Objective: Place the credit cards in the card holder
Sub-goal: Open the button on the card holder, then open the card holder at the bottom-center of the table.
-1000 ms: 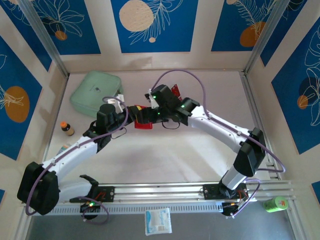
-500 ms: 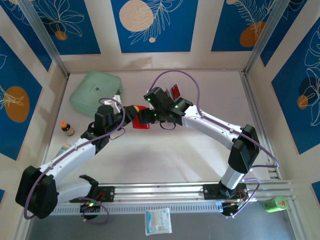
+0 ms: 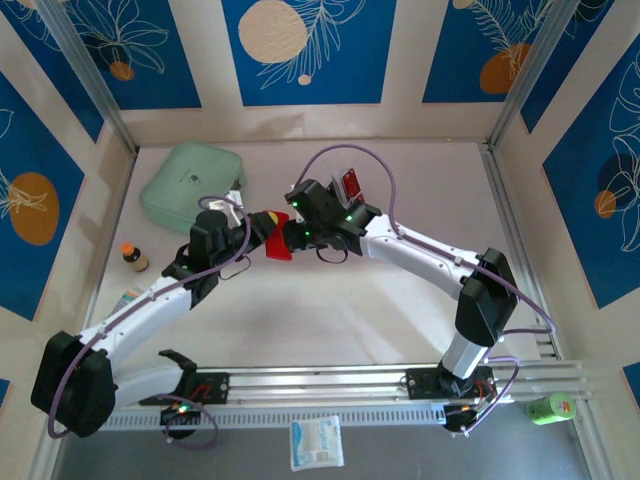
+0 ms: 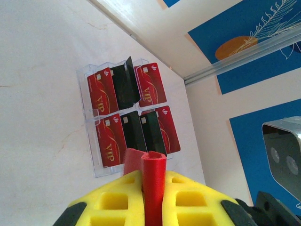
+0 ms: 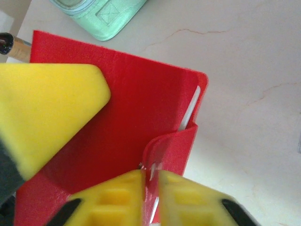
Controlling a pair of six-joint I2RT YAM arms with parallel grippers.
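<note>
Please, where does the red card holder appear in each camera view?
Top external: card holder, just left of centre.
Left wrist: bottom centre, seen edge-on.
Right wrist: across the middle.
Shared landmark: mint-green case, upper left in top external, at the top edge in right wrist.

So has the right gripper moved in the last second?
Yes: the right gripper moved down a little, now shut on the card holder.

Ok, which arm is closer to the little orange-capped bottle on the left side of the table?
Left. The left arm passes just beside the bottle; the right arm reaches in from the opposite side, well away.
</note>
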